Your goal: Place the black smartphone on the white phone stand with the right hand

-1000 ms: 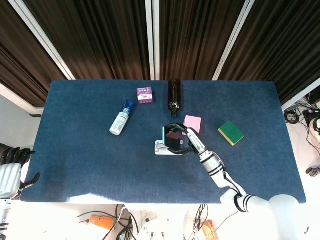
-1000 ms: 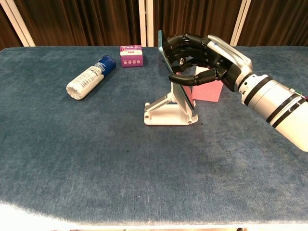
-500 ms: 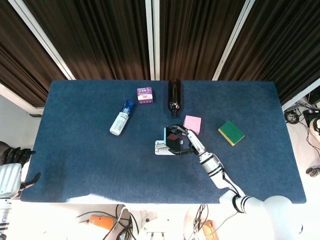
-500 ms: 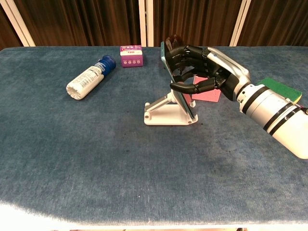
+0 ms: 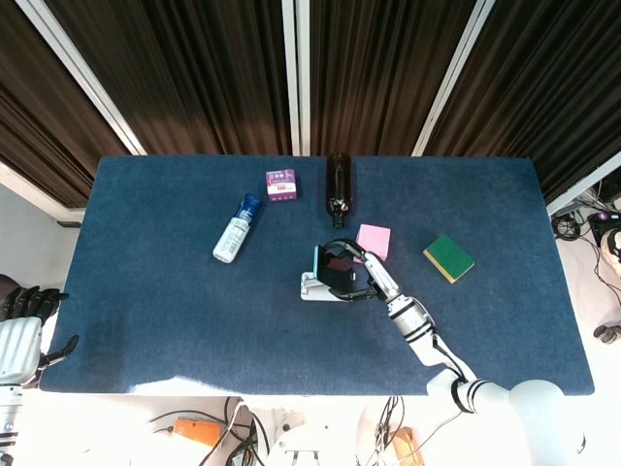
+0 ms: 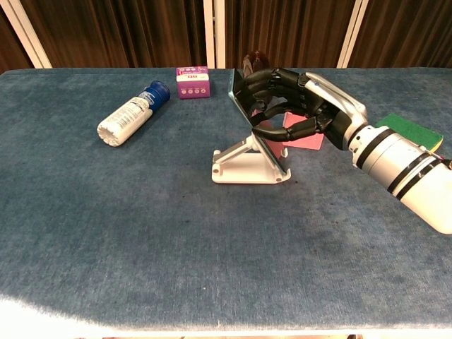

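The black smartphone point(image 6: 256, 127), with a teal edge, leans tilted against the white phone stand point(image 6: 242, 167) near the table's middle, its lower end down at the stand's front lip. My right hand point(image 6: 300, 106) grips the phone from the right, fingers wrapped over its upper half and thumb under it. From above, the phone point(image 5: 331, 265) sits over the stand point(image 5: 311, 288) with the right hand point(image 5: 367, 280) just to its right. My left hand point(image 5: 21, 316) hangs off the table's left edge, fingers apart and holding nothing.
A white bottle with a blue cap point(image 6: 132, 113) lies at the back left beside a purple box point(image 6: 192, 81). A dark brown bottle point(image 5: 338, 186) lies behind the stand. A pink pad point(image 5: 375, 240) and a green sponge point(image 5: 448, 257) sit to the right.
My right hand came down with the phone until its lower end reached the stand's lip, and the phone's top then tipped slightly left. The left hand has not moved.
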Tool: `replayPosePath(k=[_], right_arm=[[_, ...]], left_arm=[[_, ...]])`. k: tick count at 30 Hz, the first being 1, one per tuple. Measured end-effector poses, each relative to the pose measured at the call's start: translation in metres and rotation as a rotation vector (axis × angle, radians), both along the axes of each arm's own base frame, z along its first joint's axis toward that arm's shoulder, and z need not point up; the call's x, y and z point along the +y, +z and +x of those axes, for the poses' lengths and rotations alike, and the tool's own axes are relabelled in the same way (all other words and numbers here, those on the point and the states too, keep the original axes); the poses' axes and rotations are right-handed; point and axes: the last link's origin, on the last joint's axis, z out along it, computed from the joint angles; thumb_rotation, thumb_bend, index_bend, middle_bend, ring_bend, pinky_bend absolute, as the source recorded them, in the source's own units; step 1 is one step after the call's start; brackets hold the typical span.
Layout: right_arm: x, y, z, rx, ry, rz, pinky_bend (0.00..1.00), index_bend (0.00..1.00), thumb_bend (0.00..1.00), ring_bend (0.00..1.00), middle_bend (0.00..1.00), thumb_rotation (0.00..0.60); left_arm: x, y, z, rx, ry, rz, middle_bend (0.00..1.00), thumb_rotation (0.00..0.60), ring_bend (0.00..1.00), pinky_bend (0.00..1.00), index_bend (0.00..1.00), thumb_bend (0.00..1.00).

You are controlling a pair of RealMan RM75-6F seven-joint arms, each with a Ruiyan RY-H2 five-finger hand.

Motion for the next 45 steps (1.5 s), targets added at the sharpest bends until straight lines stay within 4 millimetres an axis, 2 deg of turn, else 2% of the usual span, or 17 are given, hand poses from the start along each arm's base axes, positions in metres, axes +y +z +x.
replayPosePath(k=[14,17,18,20,22,25,31,37,41,45], right_arm=[[0.005,0.001,0.0,0.0,-0.004,0.002,0.33,0.25,0.33,0.15,0.27,0.6],[0.006,0.005,-0.002,-0.006,-0.007,0.009,0.21,0.17,0.33,0.08,0.21,0.6],[0.006,0.006,-0.003,-0.002,-0.006,0.011,0.12,0.11,0.33,0.04,0.17,0.6],[0.007,0.01,-0.005,0.012,-0.001,0.015,0.02,0.03,0.33,0.0,0.09,0.6],[0.009,0.014,-0.006,0.023,0.007,0.018,0.0,0.0,0.32,0.0,0.04,0.6],[0.012,0.026,-0.008,0.044,0.025,0.011,0.0,0.0,0.32,0.0,0.03,0.6],[0.018,0.069,-0.023,0.177,0.068,-0.101,0.0,0.0,0.32,0.0,0.03,0.6],[0.036,0.125,-0.045,0.469,0.074,-0.309,0.0,0.0,0.32,0.0,0.03,0.6],[0.065,0.18,-0.065,0.689,0.0,-0.444,0.0,0.0,0.32,0.0,0.03,0.6],[0.094,0.219,-0.082,0.797,-0.094,-0.494,0.0,0.0,0.32,0.0,0.03,0.6]], left_arm=[[0.001,-0.002,-0.002,-0.005,0.001,-0.003,0.19,0.6,0.09,0.0,0.24,0.18],[0.001,-0.002,-0.003,-0.006,0.002,-0.003,0.19,0.6,0.09,0.0,0.24,0.18],[0.001,-0.002,-0.003,-0.006,0.001,-0.004,0.19,0.6,0.09,0.0,0.24,0.18],[0.002,-0.002,-0.002,-0.007,-0.003,-0.004,0.19,0.6,0.09,0.0,0.24,0.18],[0.003,-0.002,-0.002,-0.009,-0.006,-0.003,0.19,0.6,0.09,0.0,0.24,0.18],[0.003,-0.002,-0.002,-0.01,-0.009,-0.003,0.19,0.6,0.09,0.0,0.24,0.18],[0.005,0.0,-0.003,-0.013,-0.015,0.004,0.19,0.6,0.09,0.0,0.24,0.18],[0.007,0.0,-0.001,-0.018,-0.032,0.011,0.19,0.6,0.09,0.0,0.24,0.18],[0.009,-0.001,0.0,-0.019,-0.05,0.019,0.19,0.6,0.09,0.0,0.24,0.18],[0.01,-0.002,0.002,-0.019,-0.063,0.023,0.19,0.6,0.09,0.0,0.24,0.18]])
